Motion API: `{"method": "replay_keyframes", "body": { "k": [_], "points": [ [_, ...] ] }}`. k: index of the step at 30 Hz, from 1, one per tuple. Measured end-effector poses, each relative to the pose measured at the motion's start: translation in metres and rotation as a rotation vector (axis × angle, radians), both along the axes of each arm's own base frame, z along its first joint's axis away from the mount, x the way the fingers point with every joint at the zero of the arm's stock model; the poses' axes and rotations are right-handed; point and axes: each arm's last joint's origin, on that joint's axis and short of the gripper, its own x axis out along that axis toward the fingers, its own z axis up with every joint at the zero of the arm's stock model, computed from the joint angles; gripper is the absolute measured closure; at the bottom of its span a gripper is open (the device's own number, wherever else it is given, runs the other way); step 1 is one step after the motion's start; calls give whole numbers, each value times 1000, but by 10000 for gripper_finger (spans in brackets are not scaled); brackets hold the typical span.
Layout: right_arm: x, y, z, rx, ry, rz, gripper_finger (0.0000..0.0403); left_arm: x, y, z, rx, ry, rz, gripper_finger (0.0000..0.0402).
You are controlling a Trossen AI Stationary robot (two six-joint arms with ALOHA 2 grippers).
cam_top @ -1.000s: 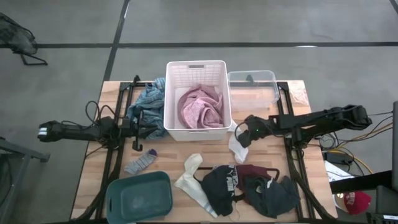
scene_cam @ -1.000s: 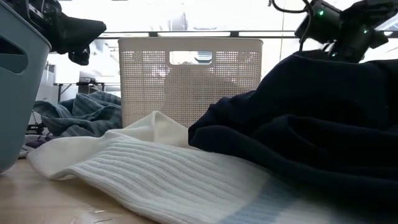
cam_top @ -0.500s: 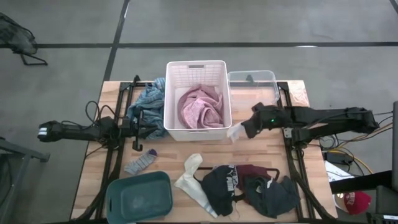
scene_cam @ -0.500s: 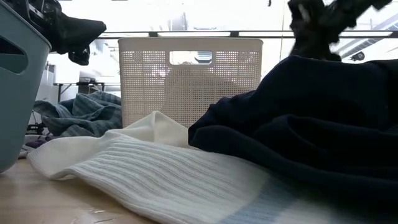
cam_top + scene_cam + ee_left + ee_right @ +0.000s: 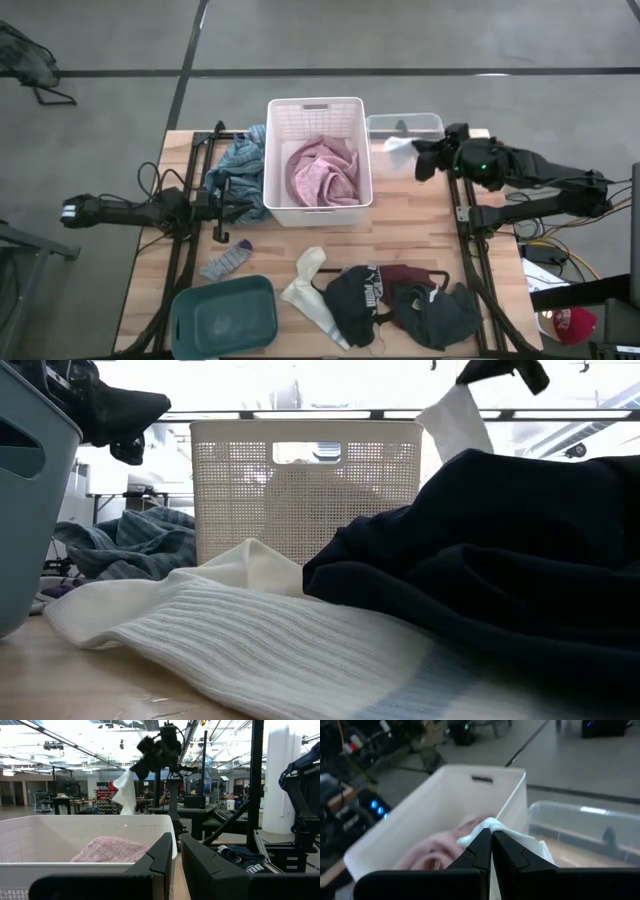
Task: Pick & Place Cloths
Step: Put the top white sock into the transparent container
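**White sock aloft beside the basket, not yet over it**

Nearest the table's front edge, well short of the white perforated plastic basket [image 5: 318, 160], lie a cream ribbed sock [image 5: 306, 285], a heap of black, maroon and dark grey garments [image 5: 400, 300] and a teal plastic tub [image 5: 224, 315]; a grey sock [image 5: 227, 260] lies closer in.

To the basket's left waits the left pincer [image 5: 222, 200], its fingers near shut on nothing, against a blue-grey cloth [image 5: 240, 165].

To the basket's right, above the clear plastic bin [image 5: 405, 127], the right pincer [image 5: 420, 160] is clamped on a limp white sock [image 5: 398, 150]. Let go here, I'd judge, it falls into that bin, or catches on the basket's right rim. A trailing end could snag the rim too.

Open room is good: the air over the basket is free, and a pink garment [image 5: 322, 172] inside leaves space. The table's far edge is just beyond the basket.
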Motion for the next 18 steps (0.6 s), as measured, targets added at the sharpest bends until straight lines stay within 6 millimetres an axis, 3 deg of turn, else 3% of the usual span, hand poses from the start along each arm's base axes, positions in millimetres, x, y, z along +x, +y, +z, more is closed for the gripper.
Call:
{"method": "replay_keyframes", "body": {
  "k": [8, 18],
  "points": [
    [-5, -23, 16, -112, 65, -205, 394, 0, 0, 0, 0, 0, 1, 355],
    [5, -56, -10, -96, 229, -337, 394, 0, 0, 0, 0, 0, 0, 355]
  ]
}}
